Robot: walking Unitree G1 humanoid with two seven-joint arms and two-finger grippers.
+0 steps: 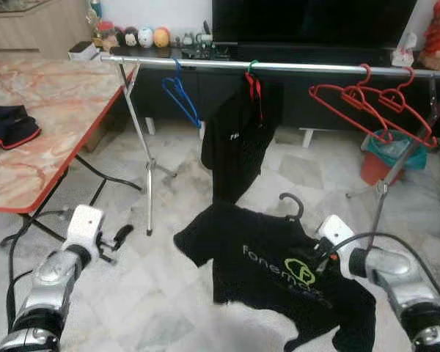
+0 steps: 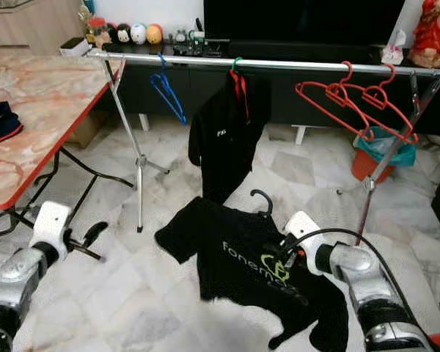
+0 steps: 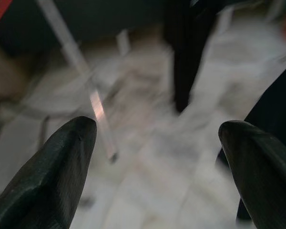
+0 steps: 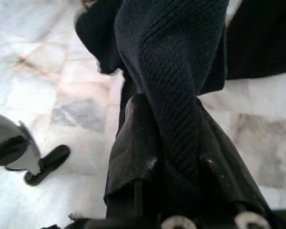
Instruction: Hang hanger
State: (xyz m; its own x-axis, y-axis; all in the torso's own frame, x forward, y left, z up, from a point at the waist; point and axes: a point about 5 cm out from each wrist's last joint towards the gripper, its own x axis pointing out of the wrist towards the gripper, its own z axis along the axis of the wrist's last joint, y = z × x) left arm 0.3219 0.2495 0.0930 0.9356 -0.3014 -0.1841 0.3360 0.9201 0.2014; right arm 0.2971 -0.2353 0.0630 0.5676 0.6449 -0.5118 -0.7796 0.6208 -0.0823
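Here right gripper grips black shirt – low

1. The black T-shirt on a black hanger, held up above the pale marble floor, carries pale lettering across its chest that reads "fonem…"; the remaining letters run into folds of the cloth and cannot be made out. Just beside the lettering sits a lime-green outlined emblem with a letter-like shape inside, too small to read.
2. The black garment hanging from the silver metal rail bears a small white mark on its chest, too small to read.
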